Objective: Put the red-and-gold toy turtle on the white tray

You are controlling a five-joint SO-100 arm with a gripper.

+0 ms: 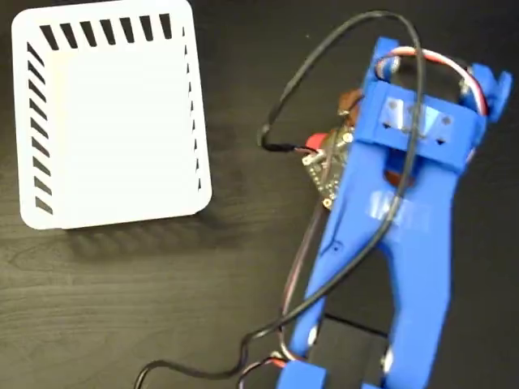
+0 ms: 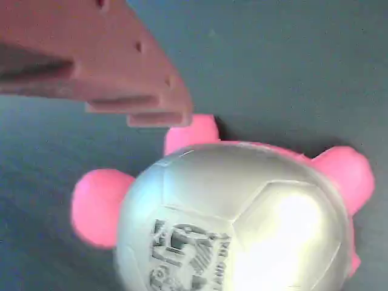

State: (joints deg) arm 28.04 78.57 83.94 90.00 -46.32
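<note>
The wrist view is filled low down by the red-and-gold toy turtle (image 2: 242,212): a shiny domed shell with a black printed mark and pink-red legs, resting on the dark table. One reddish-brown finger (image 2: 139,91) of my gripper reaches in from the upper left, its tip just over the turtle's far leg. No second finger shows beside it, and nothing is gripped. In the fixed view the blue arm (image 1: 397,219) covers the turtle; only a small red bit (image 1: 320,139) peeks out at its left edge. The white tray (image 1: 113,113) lies at the upper left, empty, well apart from the arm.
A black cable (image 1: 324,57) loops over the arm and trails off toward the bottom left. A small circuit board (image 1: 328,166) sits at the arm's left side. Dark wood-grain table (image 1: 162,292) lies between the tray and the arm.
</note>
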